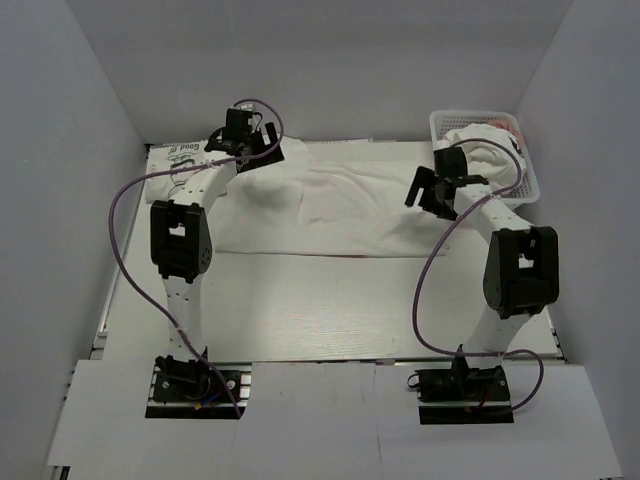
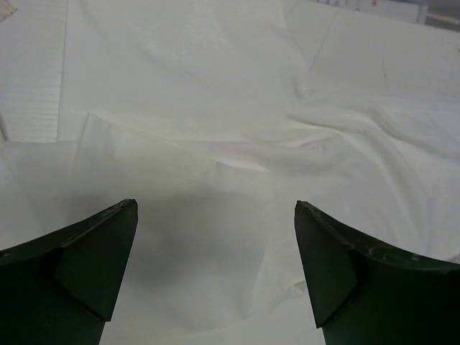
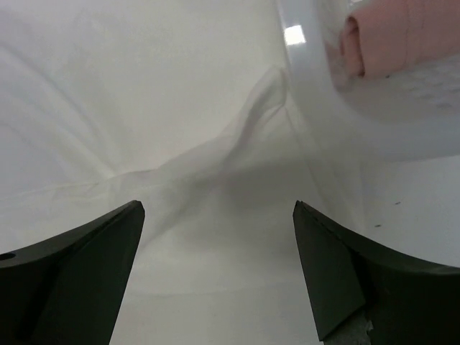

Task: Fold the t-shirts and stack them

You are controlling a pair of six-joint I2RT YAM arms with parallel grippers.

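Note:
A white t-shirt lies spread and wrinkled across the far half of the table. My left gripper is open just above its far left corner; in the left wrist view the cloth fills the frame between the fingers. My right gripper is open over the shirt's right end, beside the basket; the right wrist view shows a raised fold of the shirt. More white shirts are heaped in the basket, and a dusty pink one shows there. A shirt with black lettering lies at far left.
A white plastic lattice basket stands at the far right corner, its rim close to my right gripper. White walls close in the table on three sides. Bare table surface lies between the shirt and the arm bases.

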